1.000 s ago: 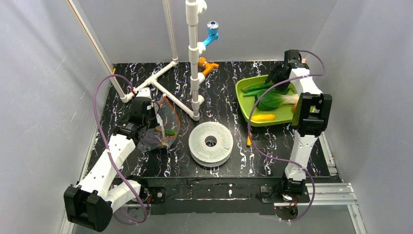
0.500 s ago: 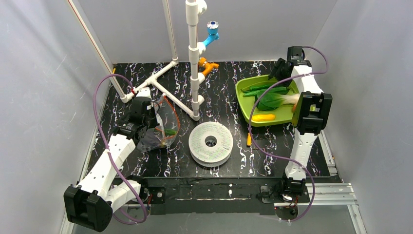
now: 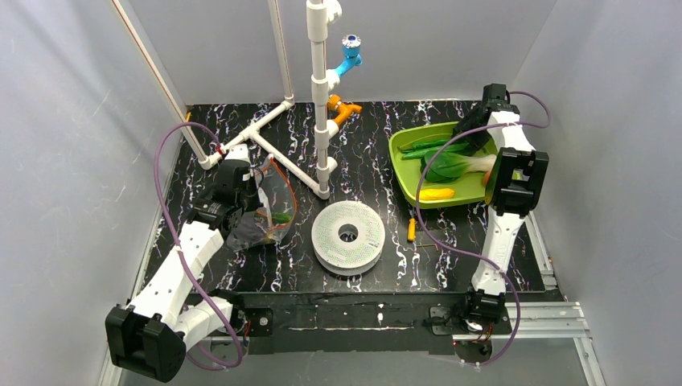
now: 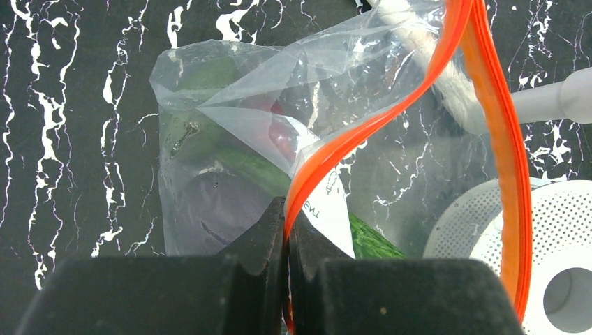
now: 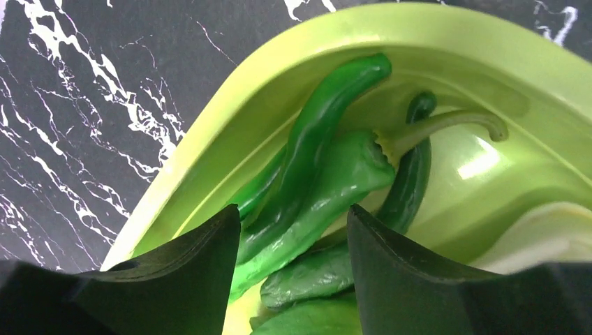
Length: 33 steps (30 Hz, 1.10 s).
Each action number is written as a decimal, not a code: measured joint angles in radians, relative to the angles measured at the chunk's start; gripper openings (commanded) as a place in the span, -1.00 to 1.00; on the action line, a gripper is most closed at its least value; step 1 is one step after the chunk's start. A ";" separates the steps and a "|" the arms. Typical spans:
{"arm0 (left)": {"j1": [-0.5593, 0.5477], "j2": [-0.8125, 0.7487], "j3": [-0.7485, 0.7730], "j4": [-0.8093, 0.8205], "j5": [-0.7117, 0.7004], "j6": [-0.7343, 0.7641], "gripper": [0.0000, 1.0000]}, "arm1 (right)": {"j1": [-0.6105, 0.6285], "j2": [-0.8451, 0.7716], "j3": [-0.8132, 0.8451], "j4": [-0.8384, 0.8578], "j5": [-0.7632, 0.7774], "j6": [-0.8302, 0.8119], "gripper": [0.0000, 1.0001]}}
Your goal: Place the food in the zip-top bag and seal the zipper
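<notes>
Top view: left claw (image 3: 251, 193) lifts zip-top bag (image 3: 273, 211) off worktop (image 3: 378, 137), mouth gaping for loading.
Left wrist: claw clamped on one zipper (image 4: 370, 125) lip; some food (image 4: 244, 167) inside, beyond tips.
Right wrist: right claw (image 5: 293, 223) spread wide, green peppers (image 5: 314, 160) just ahead in tray (image 5: 209, 139); likely next grab.

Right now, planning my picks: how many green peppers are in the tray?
At least 4, piled in the lime-green tray: a long curved pepper on top, a broad stemmed pepper under it, a thin dark pepper beside them, another between the claw tips. More may lie hidden beneath.
</notes>
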 measured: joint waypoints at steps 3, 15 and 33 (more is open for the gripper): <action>0.000 0.006 0.000 0.001 0.000 0.000 -1.00 | -0.003 0.033 0.024 0.000 -0.020 0.009 0.27; 0.000 0.030 0.000 0.005 0.000 0.003 -1.00 | 0.002 0.022 -0.026 0.030 -0.058 0.013 0.27; 0.000 0.029 0.000 0.007 0.023 0.003 -1.00 | 0.054 -0.261 -0.413 0.155 -0.118 0.007 0.27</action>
